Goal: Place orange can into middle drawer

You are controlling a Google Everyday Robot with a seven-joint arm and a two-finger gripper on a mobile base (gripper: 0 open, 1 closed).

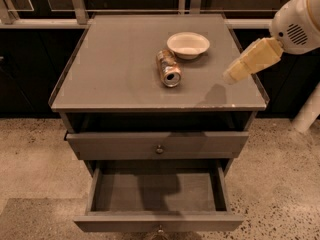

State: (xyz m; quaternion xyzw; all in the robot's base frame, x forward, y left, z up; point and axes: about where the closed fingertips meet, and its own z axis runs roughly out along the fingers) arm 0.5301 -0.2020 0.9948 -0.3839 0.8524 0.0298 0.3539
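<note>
The orange can (168, 68) lies on its side on the grey cabinet top (110, 69), its silver end facing me, just in front of a white bowl (188, 45). The middle drawer (157, 191) is pulled out below and shows an empty grey floor; its knob (160, 230) is at the bottom edge. My gripper (231, 77), tan under a white arm (295, 21), hovers above the top's right side, to the right of the can and apart from it. It holds nothing.
The matching drawer above (158, 145) is closed, with a small knob in its centre. Speckled floor surrounds the cabinet. Dark glass panels and metal frames stand behind. A white post (307, 111) is at the right.
</note>
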